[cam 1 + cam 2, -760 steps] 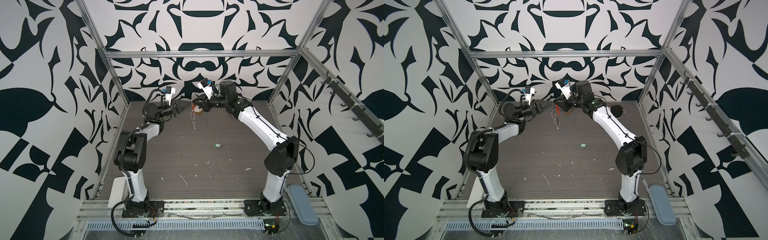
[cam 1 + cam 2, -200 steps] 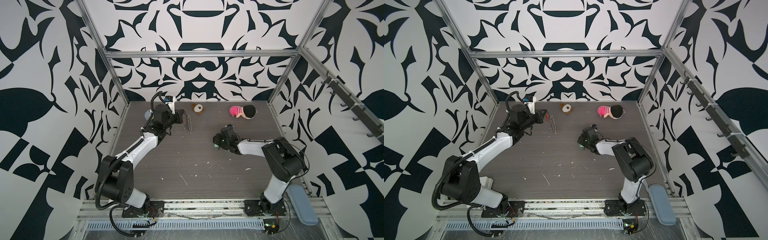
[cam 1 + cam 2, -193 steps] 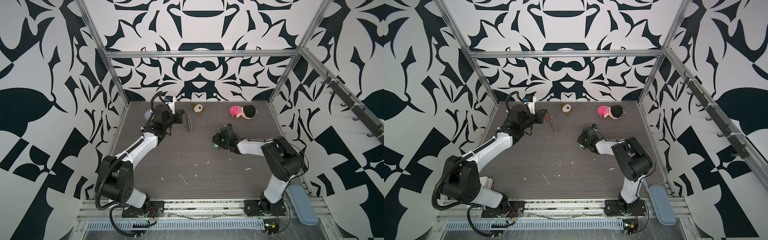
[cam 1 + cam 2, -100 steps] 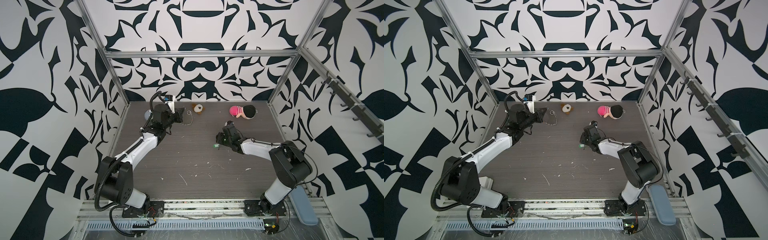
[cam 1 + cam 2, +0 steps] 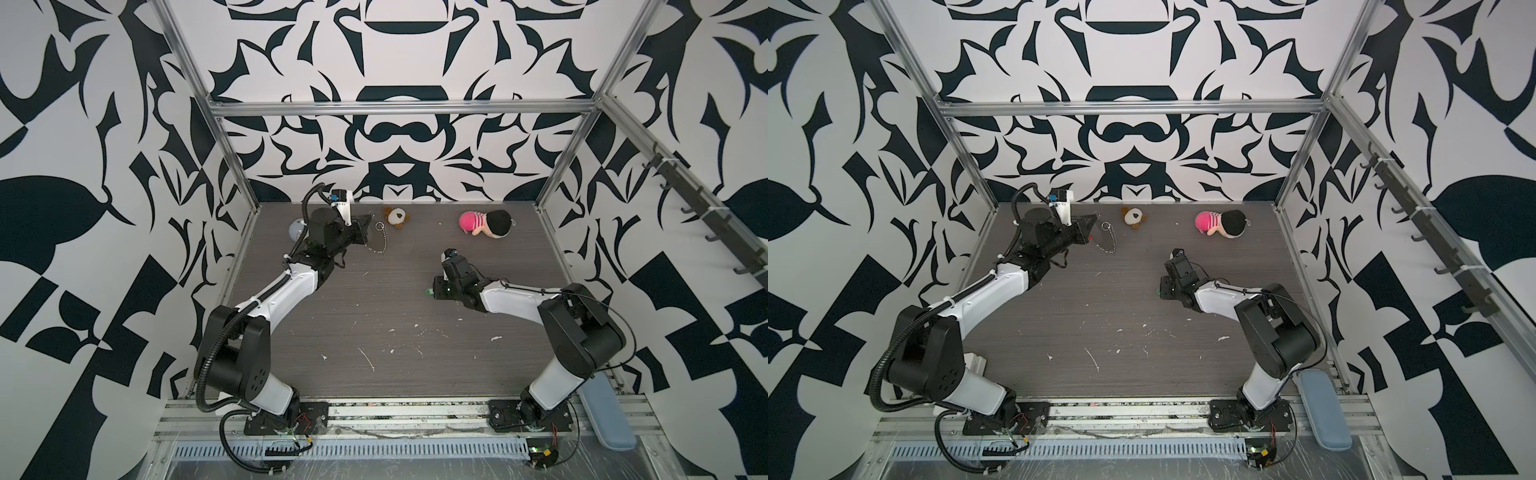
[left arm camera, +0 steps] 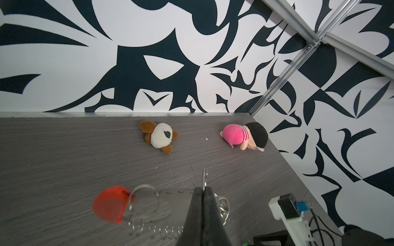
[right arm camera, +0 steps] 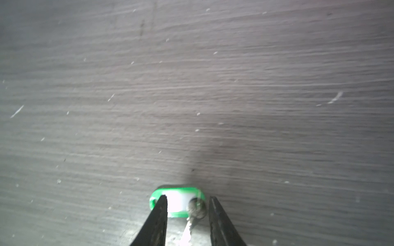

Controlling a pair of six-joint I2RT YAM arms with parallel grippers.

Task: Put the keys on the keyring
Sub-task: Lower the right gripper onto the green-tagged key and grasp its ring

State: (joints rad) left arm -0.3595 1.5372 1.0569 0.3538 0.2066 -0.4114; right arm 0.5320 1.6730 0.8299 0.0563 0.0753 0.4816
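The keys [image 7: 177, 201] are a small green tag with a dark-headed key, lying flat on the table; in both top views they show as a green speck [image 5: 427, 292] [image 5: 1158, 294]. My right gripper [image 7: 187, 199] [image 5: 432, 291] is down at the table, jaws apart on either side of the keys, open. My left gripper [image 6: 203, 188] [image 5: 365, 226] is at the back left. It is shut on a thin metal ring of the keyring [image 6: 205, 179]. The silver chain [image 5: 376, 246] [image 5: 1106, 245] and the orange-red strip [image 6: 108, 204] hang beside it.
A brown and white plush [image 5: 397, 217] and a pink plush doll [image 5: 486, 222] lie along the back wall. A pale blue globe [image 5: 296, 227] sits behind the left arm. White flecks dot the table [image 5: 374, 324]. Patterned walls and metal posts enclose it.
The right gripper's jaws have narrowed around the keys and its arm has shifted. The left gripper has lifted the keyring slightly toward the back wall, and the chain has swung.
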